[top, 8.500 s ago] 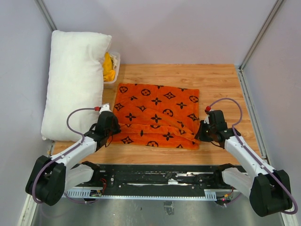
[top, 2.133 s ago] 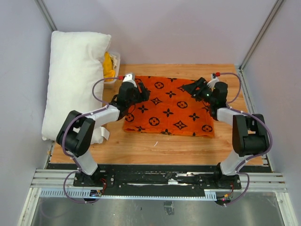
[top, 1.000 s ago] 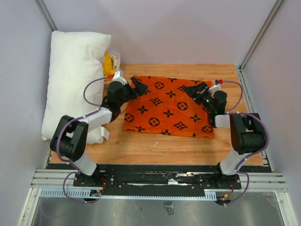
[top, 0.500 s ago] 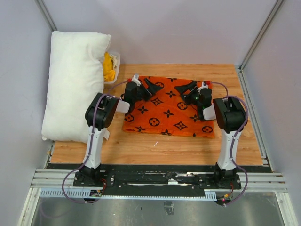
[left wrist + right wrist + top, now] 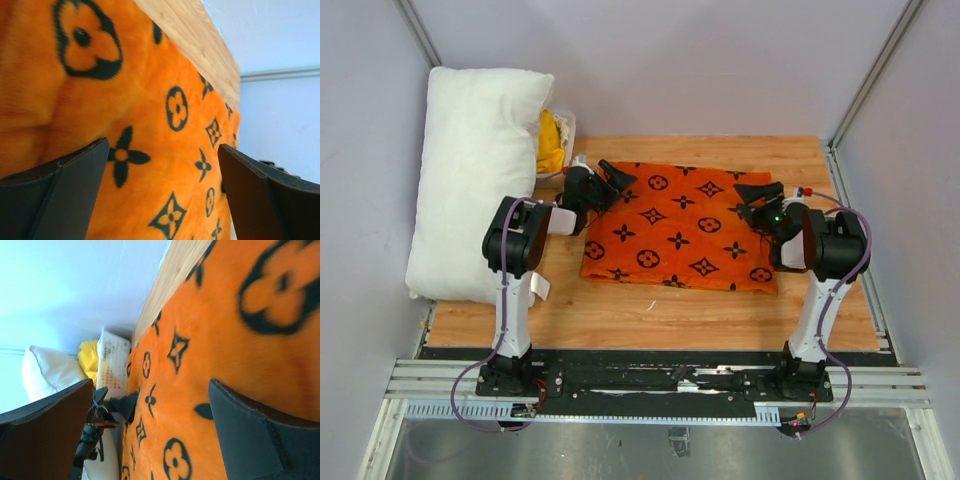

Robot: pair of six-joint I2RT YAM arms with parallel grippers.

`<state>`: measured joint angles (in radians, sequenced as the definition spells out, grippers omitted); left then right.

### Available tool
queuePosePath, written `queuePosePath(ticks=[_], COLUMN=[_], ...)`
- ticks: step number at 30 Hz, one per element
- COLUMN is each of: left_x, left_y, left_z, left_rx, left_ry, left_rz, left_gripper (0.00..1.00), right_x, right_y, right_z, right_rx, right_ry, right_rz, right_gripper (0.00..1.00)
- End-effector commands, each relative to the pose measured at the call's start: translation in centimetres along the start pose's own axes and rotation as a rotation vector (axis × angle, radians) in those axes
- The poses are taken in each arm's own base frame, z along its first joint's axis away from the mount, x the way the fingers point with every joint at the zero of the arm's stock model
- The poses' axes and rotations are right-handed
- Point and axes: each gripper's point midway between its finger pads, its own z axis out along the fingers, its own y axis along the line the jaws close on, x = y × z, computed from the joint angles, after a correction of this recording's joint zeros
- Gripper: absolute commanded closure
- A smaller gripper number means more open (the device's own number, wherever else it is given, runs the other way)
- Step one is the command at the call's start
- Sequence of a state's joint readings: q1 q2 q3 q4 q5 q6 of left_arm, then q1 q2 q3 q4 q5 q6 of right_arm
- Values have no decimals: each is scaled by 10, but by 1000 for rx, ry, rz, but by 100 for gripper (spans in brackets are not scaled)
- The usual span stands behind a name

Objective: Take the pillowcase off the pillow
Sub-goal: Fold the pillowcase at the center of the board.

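Both tools are spread as wide as they go with nothing pinched between the fingers. The left gripper [image 5: 613,180] sits over the far-left corner of the pillowcase [image 5: 675,225], and the right gripper [image 5: 752,198] is low over its right side. From either wrist cam I can't tell if the fingertips touch the fabric or just hang above it. It's mostly orange print up close, and the right one is blurry.

The pillowcase lies flat mid-table, completely off the pillow [image 5: 480,170], which runs along the left wall just beside it. The left arm's links cover part of the gap between the two, but I can see they don't touch. The pillow also hides most of a small bin [image 5: 563,150] at the far left — only some yellow cloth [image 5: 550,140] and part of the white rim show.

Room-wise, there's a bare strip of table [image 5: 720,310] along the near edge and another on the right, before the frame rail.
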<state>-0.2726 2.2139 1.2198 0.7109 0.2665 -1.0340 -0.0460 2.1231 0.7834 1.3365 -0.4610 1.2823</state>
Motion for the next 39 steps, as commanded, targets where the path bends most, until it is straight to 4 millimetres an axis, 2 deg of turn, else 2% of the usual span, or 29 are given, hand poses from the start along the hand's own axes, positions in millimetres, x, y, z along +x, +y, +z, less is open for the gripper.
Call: queuePosePath(ticks=[1, 3, 5, 7, 9, 11, 13, 14, 18, 22, 24, 28, 34, 39], left_x=[-23, -31, -45, -51, -46, -35, -19, -17, -20, -11, -1, 12, 30, 35], left_y=[59, 56, 42, 19, -10, -46, -66, -70, -64, -56, -48, -26, 1, 28], left_z=[-25, -32, -38, -41, -38, -30, -27, -28, -42, -52, -55, -62, -63, -70], left_rx=[-273, -300, -303, -279, -229, -143, -97, -97, -133, -123, -119, -147, -188, -276], left_ry=[-82, -103, -145, -162, -135, -88, -40, -35, -71, -61, -32, -10, 33, 37], left_rz=[81, 123, 171, 233, 326, 405, 459, 470, 472, 462, 452, 441, 398, 374], left_gripper=[3, 4, 4, 4, 3, 3, 4, 4, 4, 4, 4, 4, 6, 6], right_x=[-50, -60, -64, -62, -51, -34, -12, 1, 53, 110, 132, 163, 174, 152], right_y=[-38, -37, -26, -2, 24, 54, 82, 90, 116, 110, 99, 82, 60, 35], right_z=[-37, -46, -49, -43, -32, -16, 1, 9, 43, 75, 86, 96, 99, 96], right_rx=[113, 124, 123, 99, 80, 57, 30, 28, -52, -102, -99, -90, -58, -6], right_ry=[-133, -157, -158, -137, -88, -26, 48, 93, 257, 424, 482, 540, 565, 536], right_rz=[8, -6, -42, -103, -193, -284, -371, -397, -417, -321, -280, -236, -204, -180], right_gripper=[1, 1, 1, 1, 1, 2, 1, 1, 1, 2, 1, 1, 1, 2])
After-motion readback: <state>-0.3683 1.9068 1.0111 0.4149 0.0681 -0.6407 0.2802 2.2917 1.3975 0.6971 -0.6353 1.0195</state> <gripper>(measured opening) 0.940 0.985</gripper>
